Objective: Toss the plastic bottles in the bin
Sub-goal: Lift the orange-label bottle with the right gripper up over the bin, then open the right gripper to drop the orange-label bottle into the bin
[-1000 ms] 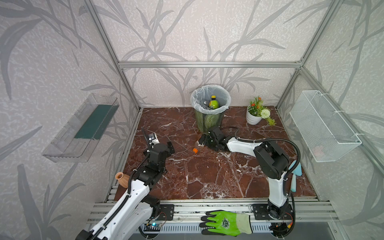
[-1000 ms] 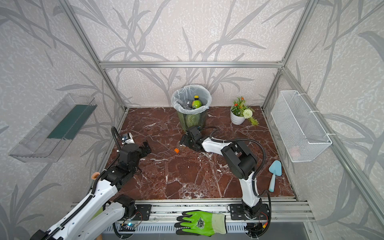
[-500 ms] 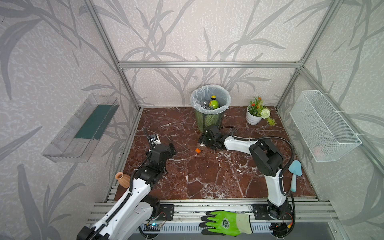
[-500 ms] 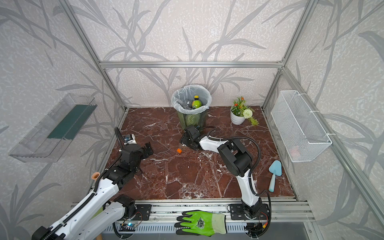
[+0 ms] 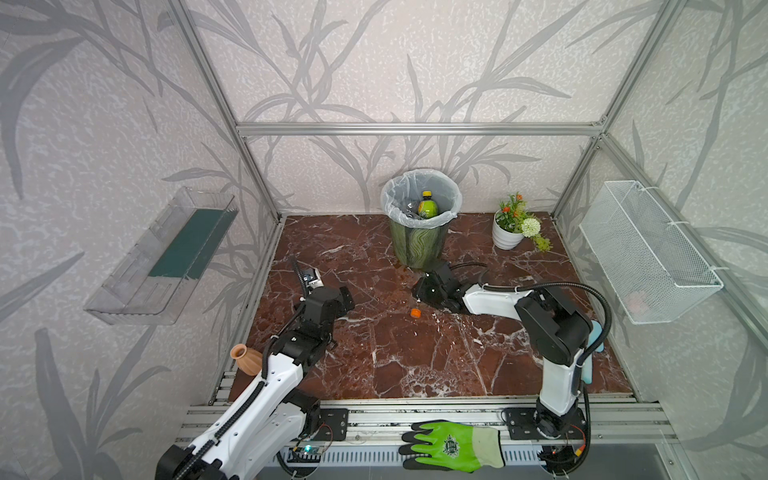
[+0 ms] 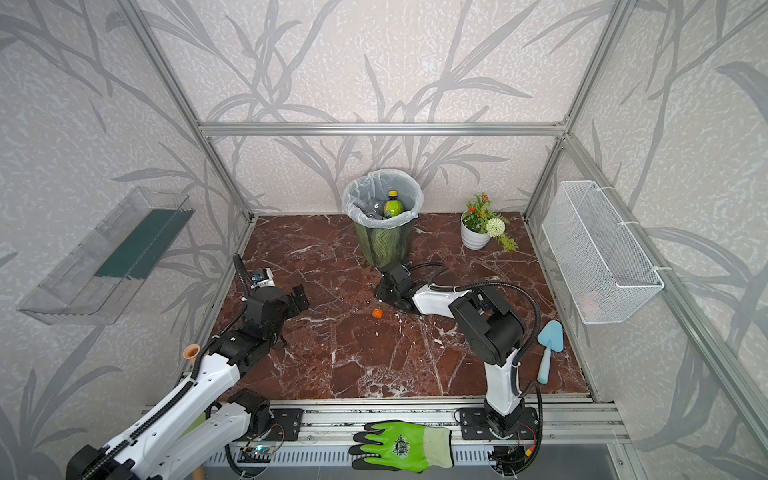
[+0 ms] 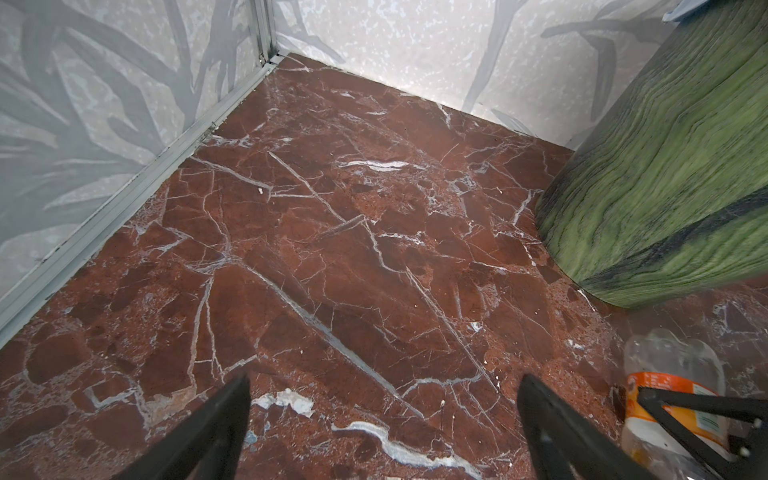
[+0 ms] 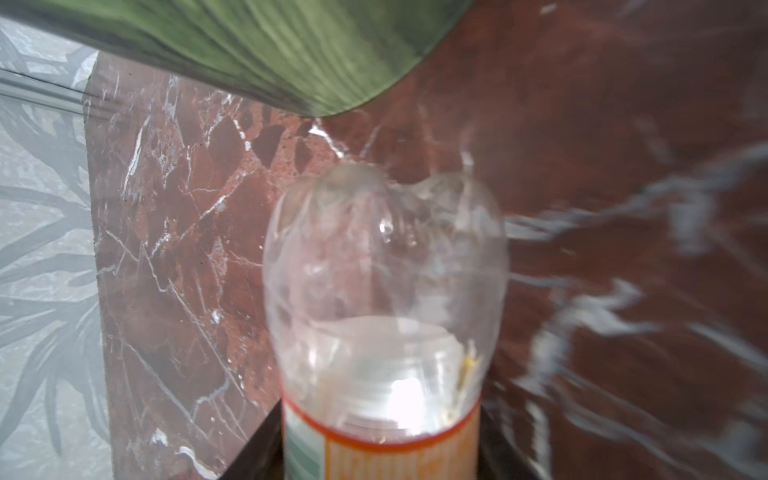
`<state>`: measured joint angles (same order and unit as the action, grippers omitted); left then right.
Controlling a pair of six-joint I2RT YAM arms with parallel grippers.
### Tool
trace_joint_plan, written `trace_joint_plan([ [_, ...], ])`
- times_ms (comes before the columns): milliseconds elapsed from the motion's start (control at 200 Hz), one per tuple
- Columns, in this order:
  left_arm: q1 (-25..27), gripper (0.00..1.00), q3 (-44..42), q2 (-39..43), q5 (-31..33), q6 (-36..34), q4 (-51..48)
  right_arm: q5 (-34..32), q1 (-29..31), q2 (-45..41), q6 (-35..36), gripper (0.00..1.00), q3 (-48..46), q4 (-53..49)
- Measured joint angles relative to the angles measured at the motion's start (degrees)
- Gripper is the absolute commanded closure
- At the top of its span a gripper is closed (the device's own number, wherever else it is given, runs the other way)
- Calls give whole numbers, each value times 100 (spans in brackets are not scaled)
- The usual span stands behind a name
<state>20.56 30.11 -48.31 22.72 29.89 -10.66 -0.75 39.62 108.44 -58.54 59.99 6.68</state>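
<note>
The right gripper has just clamped the orange-labelled clear bottle beside the bin; lifting can follow. The left gripper stands spread, empty.

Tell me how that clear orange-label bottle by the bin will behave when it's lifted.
The bottle looks empty and see-through, so it is probably very light. Its thin walls look dented, so it may crumple if the right tool squeezes hard. Round and smooth, it could slip or roll.
</note>
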Motion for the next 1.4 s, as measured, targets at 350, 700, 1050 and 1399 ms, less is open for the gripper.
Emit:
trace_joint_plan([
  [350,-7,1,0,-448,-33,343,61,-1060,-31,-2931,1488,50,-1228,739],
  [700,-11,1,17,-1104,-348,468,146,-1626,-31,-4612,4339,49,79,1375],
  [1050,-11,1,203,-1355,-758,455,247,-1001,-195,-1716,4819,38,3073,1167],
  [1399,-11,1,435,-1412,-931,282,223,-664,-894,-302,4437,6,4153,-975],
])
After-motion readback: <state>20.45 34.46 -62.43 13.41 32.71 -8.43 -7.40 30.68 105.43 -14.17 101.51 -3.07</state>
